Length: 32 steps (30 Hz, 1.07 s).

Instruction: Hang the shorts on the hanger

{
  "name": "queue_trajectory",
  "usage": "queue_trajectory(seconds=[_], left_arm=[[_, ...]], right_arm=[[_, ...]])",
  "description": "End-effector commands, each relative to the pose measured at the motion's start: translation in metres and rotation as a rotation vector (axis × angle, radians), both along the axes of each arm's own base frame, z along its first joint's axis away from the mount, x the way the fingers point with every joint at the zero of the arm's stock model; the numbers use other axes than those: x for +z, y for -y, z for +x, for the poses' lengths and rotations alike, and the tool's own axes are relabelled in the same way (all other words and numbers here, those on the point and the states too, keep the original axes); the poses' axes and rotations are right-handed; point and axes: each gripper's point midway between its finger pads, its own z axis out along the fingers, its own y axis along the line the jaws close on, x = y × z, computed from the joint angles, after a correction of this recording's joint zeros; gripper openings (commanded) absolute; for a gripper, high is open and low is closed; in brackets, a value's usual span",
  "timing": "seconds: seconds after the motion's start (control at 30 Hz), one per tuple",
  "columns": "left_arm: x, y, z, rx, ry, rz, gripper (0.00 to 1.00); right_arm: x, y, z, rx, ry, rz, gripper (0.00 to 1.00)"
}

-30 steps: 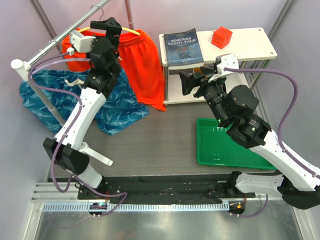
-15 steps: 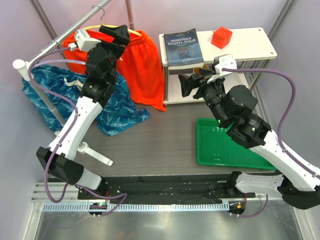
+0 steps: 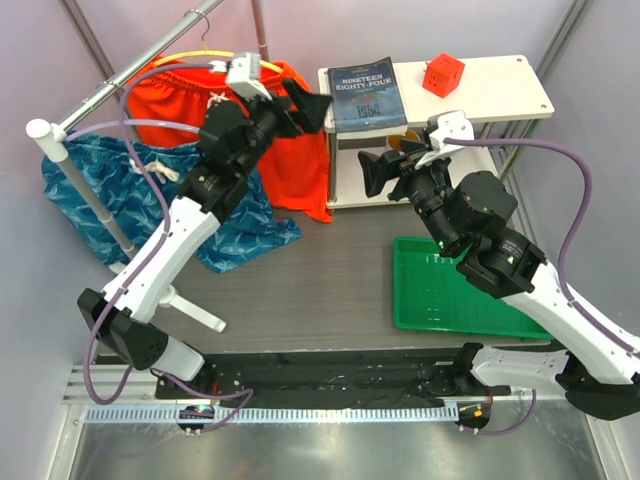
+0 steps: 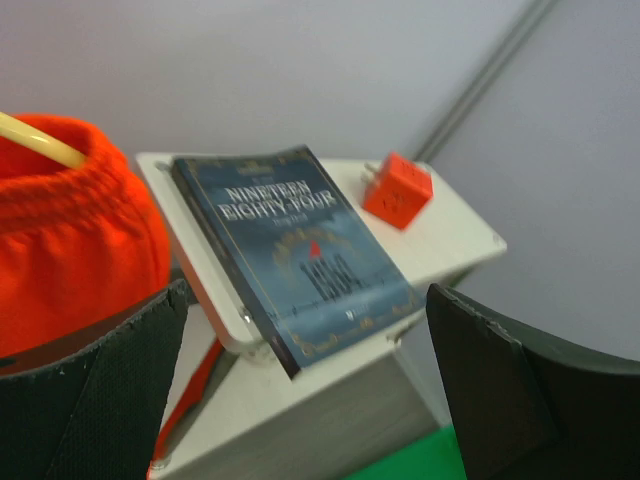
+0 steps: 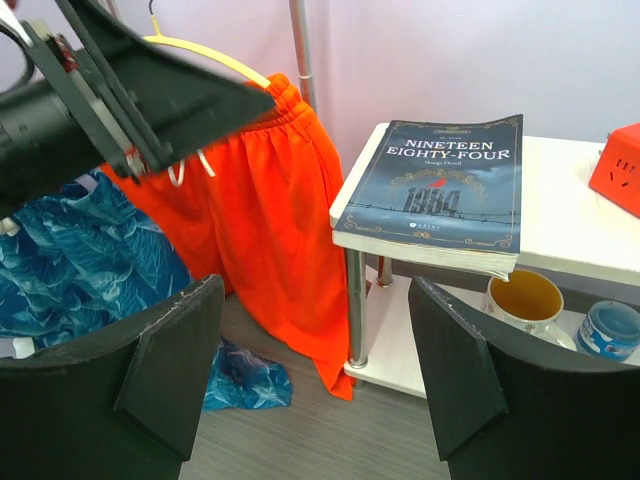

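Shorts (image 3: 295,160) look hung on the hanger (image 3: 195,55). Left claw (image 3: 314,107) and right claw (image 3: 373,172) both gape empty, so retreat without snagging fabric.

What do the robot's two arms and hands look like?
The left arm and right arm have white shells and bulky black joints, with a lilac cable looping along each. The left hand and right hand are black, with two flat wedge-shaped fingers.
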Motion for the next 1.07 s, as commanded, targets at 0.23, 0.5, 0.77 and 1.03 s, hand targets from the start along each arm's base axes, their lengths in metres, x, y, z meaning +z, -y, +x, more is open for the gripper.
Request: queue_trajectory(seconds=[0.23,0.5,0.77,1.03], left_arm=[[-0.081,0.046,-0.156,-0.778,-0.181,0.677,1.00],[-0.129,-0.020,-0.201,-0.726,-0.354,0.917,1.00],[-0.120,-0.095,-0.198,-0.463,-0.374,0.914,1.00],[-0.102,-0.132,-0.180,-0.240,-0.374,0.853,1.00]], right_arm=[[-0.009,0.039,-0.021,-0.030,0.020,-0.043,0.84],[-0.069,0.081,-0.026,-0.062,-0.100,-0.102,0.85],[-0.129,0.101,-0.039,-0.041,-0.223,-0.088,0.87],[-0.125,0.095,-0.037,-0.004,-0.233,-0.098,0.87]])
